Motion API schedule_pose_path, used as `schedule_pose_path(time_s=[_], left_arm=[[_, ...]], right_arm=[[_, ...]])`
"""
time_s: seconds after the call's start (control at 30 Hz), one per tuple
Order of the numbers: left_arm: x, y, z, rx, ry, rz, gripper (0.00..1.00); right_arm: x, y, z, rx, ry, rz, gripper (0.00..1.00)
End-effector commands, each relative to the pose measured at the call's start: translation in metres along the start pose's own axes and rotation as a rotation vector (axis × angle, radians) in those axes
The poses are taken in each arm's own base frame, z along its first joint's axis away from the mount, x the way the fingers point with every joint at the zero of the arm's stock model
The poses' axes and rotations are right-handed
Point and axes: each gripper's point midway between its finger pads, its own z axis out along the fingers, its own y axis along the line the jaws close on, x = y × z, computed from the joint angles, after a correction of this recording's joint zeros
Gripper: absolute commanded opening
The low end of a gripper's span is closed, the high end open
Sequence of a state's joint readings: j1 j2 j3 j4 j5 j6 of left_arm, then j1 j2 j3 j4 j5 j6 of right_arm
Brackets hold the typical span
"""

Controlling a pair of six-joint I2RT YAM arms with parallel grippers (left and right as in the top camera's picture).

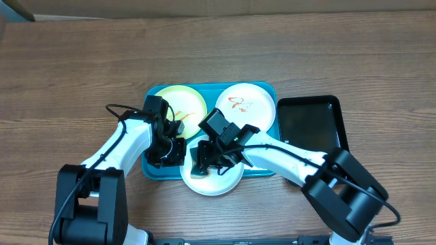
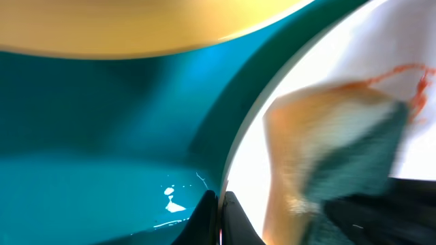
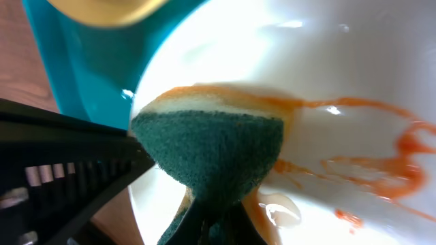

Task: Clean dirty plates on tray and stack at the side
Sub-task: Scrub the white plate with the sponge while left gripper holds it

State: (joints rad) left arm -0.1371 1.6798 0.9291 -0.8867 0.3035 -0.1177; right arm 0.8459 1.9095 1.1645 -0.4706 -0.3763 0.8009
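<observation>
Turquoise tray (image 1: 212, 92) mid-bench (image 1: 68, 68). Near white plate (image 1: 221, 182) overhangs tray's near rim, orange sauce on it. Left end effector (image 2: 219, 204) pinching that plate's rim. Right end effector (image 3: 211, 218) pinching green sponge (image 3: 208, 156), pressed on same plate. Yellow-green plate (image 1: 187, 102) and second smeared white plate (image 1: 248, 105) along tray's far side.

The turquoise tray (image 1: 154, 92) is lying flat. Yellow-green plate (image 1: 184, 102) at ten o'clock, faintly smeared. White plate (image 1: 246, 103) at two o'clock, orange streaks. Second white plate (image 1: 214, 185) at six o'clock, sauce-smeared, overhanging the rim.
</observation>
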Motion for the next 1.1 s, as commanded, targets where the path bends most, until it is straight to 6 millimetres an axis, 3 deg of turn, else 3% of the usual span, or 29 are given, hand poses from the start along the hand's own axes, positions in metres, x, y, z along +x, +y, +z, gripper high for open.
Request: schedule_pose_path(time_s=[0.0,0.27,0.4,0.57,0.7,0.8,0.9,1.07], left_arm=[[-0.004,0.001,-0.001,-0.014,-0.008,-0.012,0.04],[-0.004,0.001,-0.001,-0.014,-0.007,-0.016,0.04],[-0.004,0.001,-0.001,-0.014,-0.007,-0.015,0.04],[-0.004,0.001,-0.001,-0.014,-0.007,-0.015,0.04],[-0.004,0.001,-0.001,-0.014,-0.007,-0.015,0.04],[-0.004,0.001,-0.001,-0.014,-0.009,-0.015,0.04],[-0.005,0.001,-0.001,-0.014,-0.011,-0.014,0.04],[-0.005,0.001,-0.001,-0.013,-0.011,-0.014,0.04]], right_arm=[[0.017,-0.007,0.017,-0.019,0.106,-0.029,0.04],[-0.023,-0.022,0.004,0.027,-0.007,-0.022,0.04],[-0.049,-0.044,-0.008,0.037,-0.053,0.052,0.04],[-0.064,-0.076,-0.026,0.078,-0.051,0.151,0.04],[-0.050,-0.094,-0.032,0.129,0.015,0.176,0.04],[-0.032,-0.096,-0.031,0.154,0.082,0.144,0.04],[-0.012,-0.078,-0.024,0.119,0.146,0.064,0.04],[-0.011,-0.046,-0.010,0.049,0.112,-0.116,0.04]])
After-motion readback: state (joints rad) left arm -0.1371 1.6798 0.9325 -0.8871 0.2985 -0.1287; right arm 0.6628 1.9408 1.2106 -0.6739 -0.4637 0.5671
